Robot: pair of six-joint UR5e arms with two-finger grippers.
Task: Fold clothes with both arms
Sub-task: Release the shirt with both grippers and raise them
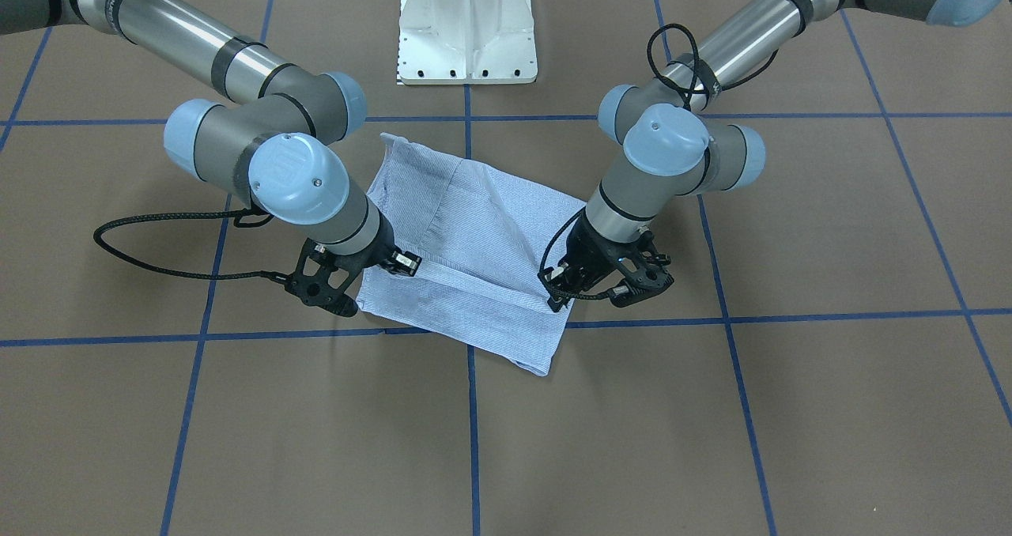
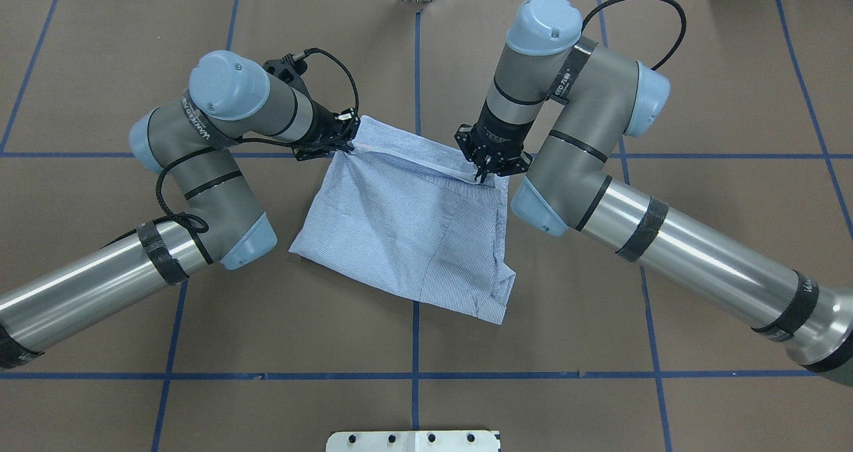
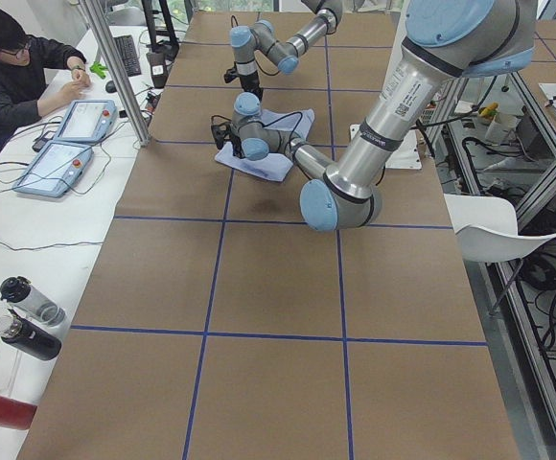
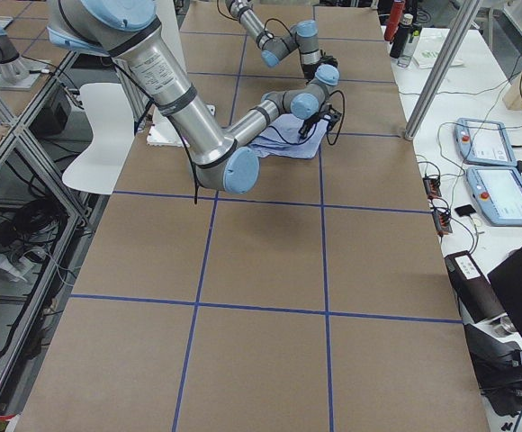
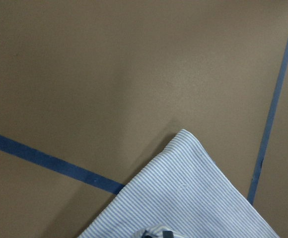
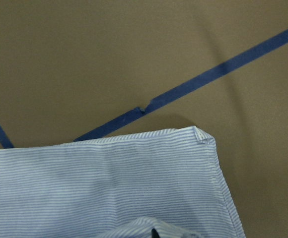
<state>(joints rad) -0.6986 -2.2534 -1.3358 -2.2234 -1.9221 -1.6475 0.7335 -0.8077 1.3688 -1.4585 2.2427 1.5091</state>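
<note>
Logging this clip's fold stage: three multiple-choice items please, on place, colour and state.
1. Where does the light blue-and-white striped button shirt lie? A in a basket; B on the brown paper-covered table; C on a shelf.
2. What colour are the table's tape lines? A red; B yellow; C blue.
3. How is the shirt? A folded compactly; B spread with sleeves out; C hanging clear of the table.
Key: B, it rests on the table between the black two-finger left gripper and right gripper; C, the grid is blue; A, no sleeves stick out.
</note>
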